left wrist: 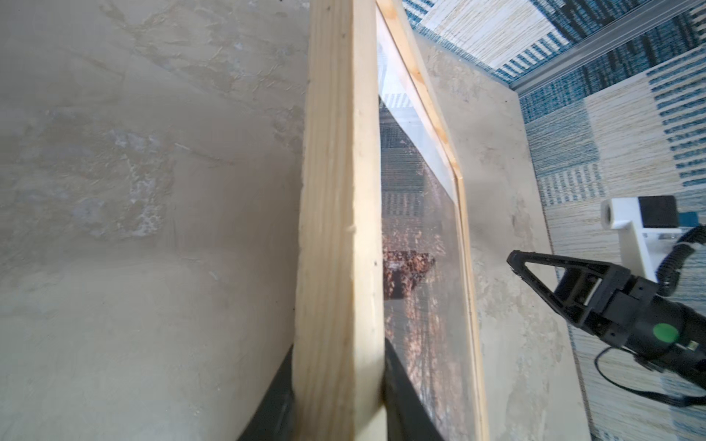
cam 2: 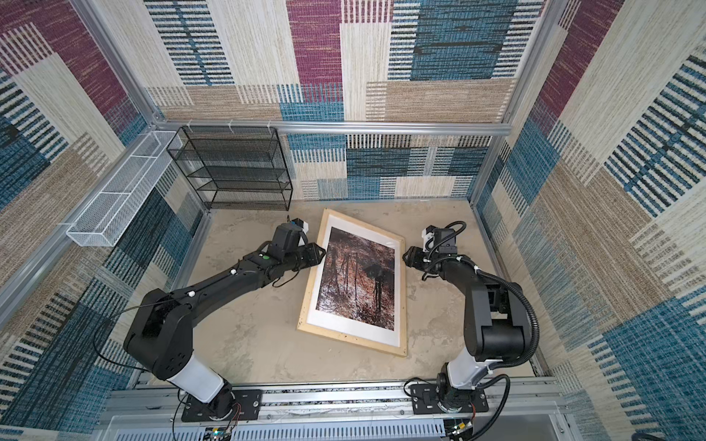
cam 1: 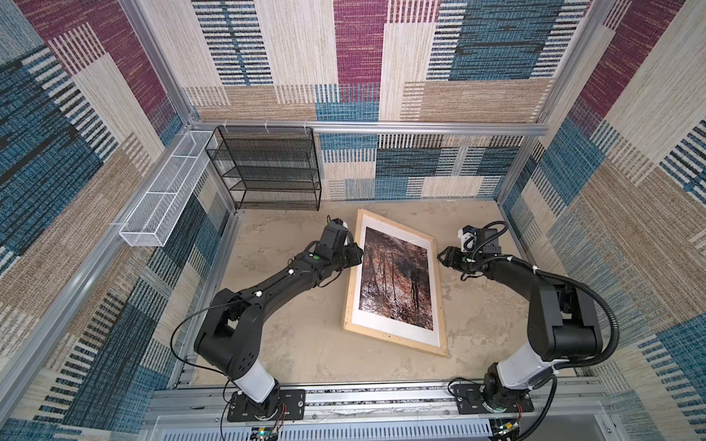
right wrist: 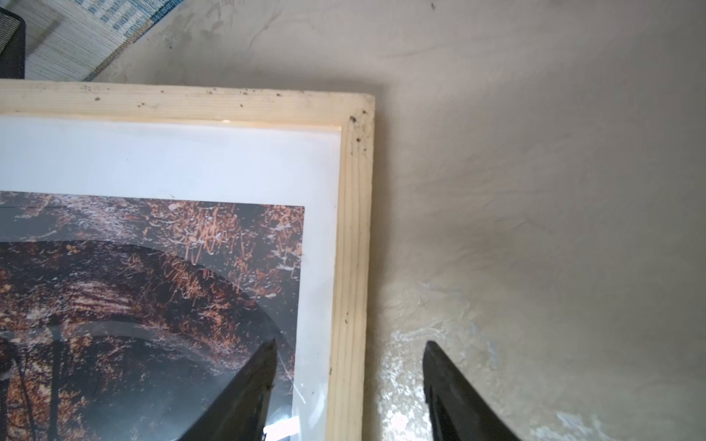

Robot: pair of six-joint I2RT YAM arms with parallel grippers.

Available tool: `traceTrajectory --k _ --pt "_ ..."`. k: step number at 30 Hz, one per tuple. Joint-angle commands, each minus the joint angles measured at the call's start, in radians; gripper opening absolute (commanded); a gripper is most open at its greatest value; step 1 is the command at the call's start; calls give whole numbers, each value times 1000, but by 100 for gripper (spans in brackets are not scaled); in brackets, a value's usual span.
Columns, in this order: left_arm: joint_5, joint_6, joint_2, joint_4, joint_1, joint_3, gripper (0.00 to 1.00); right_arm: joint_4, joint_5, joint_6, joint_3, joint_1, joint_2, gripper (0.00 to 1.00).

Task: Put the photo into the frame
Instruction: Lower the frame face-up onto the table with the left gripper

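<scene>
The reddish-brown autumn forest photo [cam 1: 395, 278] sits inside the pale wooden rectangular frame [cam 1: 394, 340], askew on the beige worktop [cam 1: 298, 343]. The left end effector [left wrist: 338, 345] clamps one side strip. The right end effector [right wrist: 351, 343] gapes astride the opposite strip. Let go gently and lift straight off, without dragging.

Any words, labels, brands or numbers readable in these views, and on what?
None can be read.
The frame and photo: no words or numbers.
The green dots: blank, no mark on them.
The circuit boards by the near rail: too small to read.
</scene>
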Motion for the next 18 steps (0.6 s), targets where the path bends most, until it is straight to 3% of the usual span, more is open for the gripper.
traceTrajectory --k 1,8,12,18 --pt "-181 97 15 66 3 -71 2 60 1 15 -4 8 30 62" --pt "-133 123 89 224 17 -149 13 75 16 14 -7 14 67 62" --pt "-121 147 130 230 32 -135 26 74 26 12 -6 15 66 62" --pt "-121 176 151 203 60 -109 34 65 41 10 0 14 68 62"
